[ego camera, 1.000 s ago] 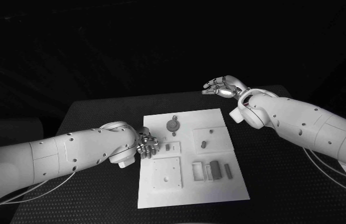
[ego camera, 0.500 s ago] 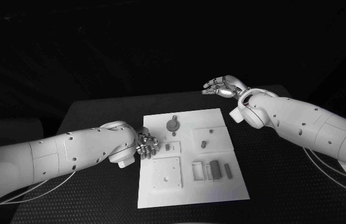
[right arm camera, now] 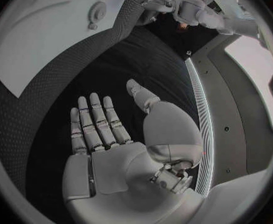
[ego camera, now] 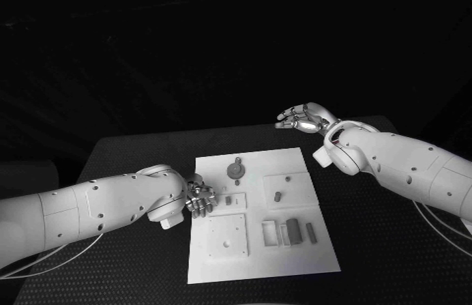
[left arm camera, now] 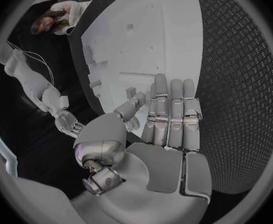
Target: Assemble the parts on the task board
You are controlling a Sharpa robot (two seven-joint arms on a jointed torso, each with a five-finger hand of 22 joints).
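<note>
The white task board (ego camera: pixel 260 250) lies in the middle of the table. On it are a round toothed part (ego camera: pixel 235 169), a small peg (ego camera: pixel 278 196), another small piece (ego camera: pixel 228 200) and dark bars (ego camera: pixel 292 228) beside raised white blocks. My left hand (ego camera: pixel 200 197) hovers at the board's left edge with its fingers (left arm camera: pixel 170 114) partly curled and nothing in them. My right hand (ego camera: pixel 305 119) is raised beyond the board's far right corner, palm open, fingers (right arm camera: pixel 93 122) spread and holding nothing. The board (right arm camera: pixel 43 40) and the toothed part (right arm camera: pixel 98 9) lie far from it.
The black table (ego camera: pixel 128 158) has bare mat on both sides of the board. A square plate with holes (ego camera: pixel 227 233) sits on the board's near left. My right forearm (ego camera: pixel 393 165) crosses the table's right side.
</note>
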